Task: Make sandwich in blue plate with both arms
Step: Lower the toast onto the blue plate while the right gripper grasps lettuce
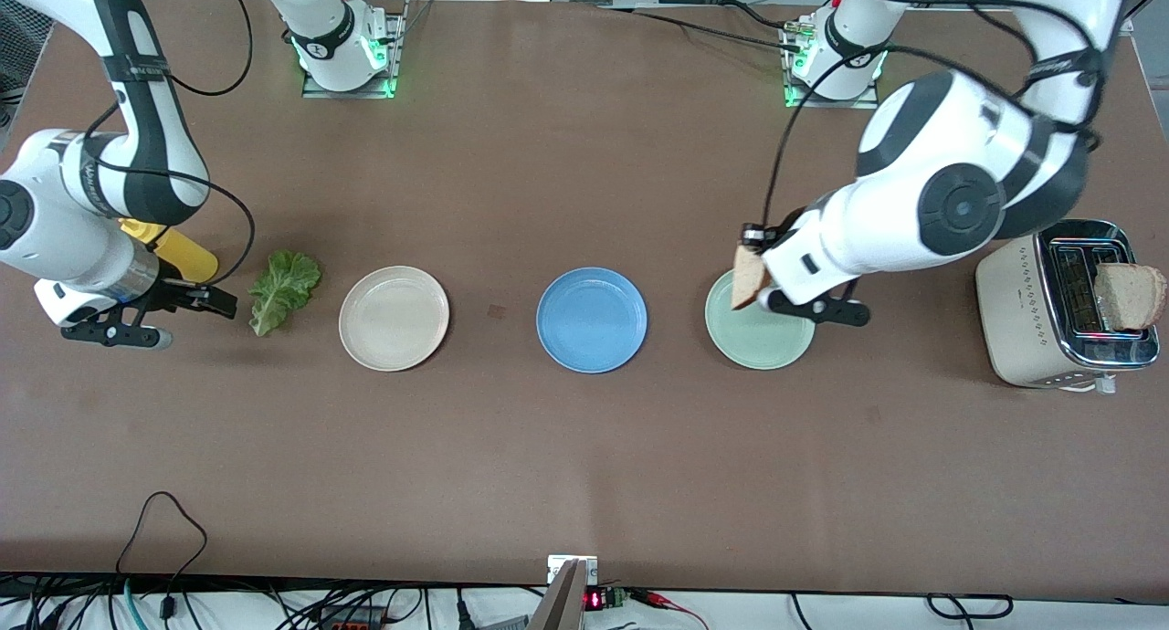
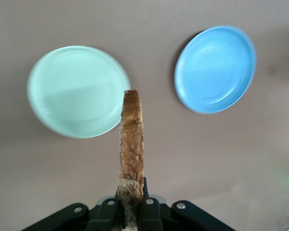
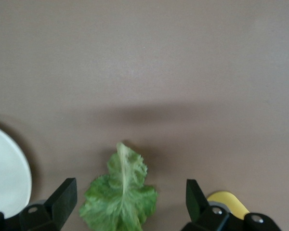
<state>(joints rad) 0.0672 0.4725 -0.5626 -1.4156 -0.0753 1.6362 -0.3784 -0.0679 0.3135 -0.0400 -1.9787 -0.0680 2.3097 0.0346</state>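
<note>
Bread slice [image 1: 748, 277] sits clamped in my left gripper [image 1: 751, 263] over the mint plate [image 1: 760, 333], blue plate [image 1: 592, 320] beside it, while my right gripper [image 1: 208, 299] hangs jaws wide by the lettuce [image 1: 282, 288].

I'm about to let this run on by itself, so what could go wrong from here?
The left gripper pinches the bread slice only at its end, over the green plate; it could slip or land there, not on the blue plate. The right gripper, jaws open over the lettuce, may crush it.
</note>
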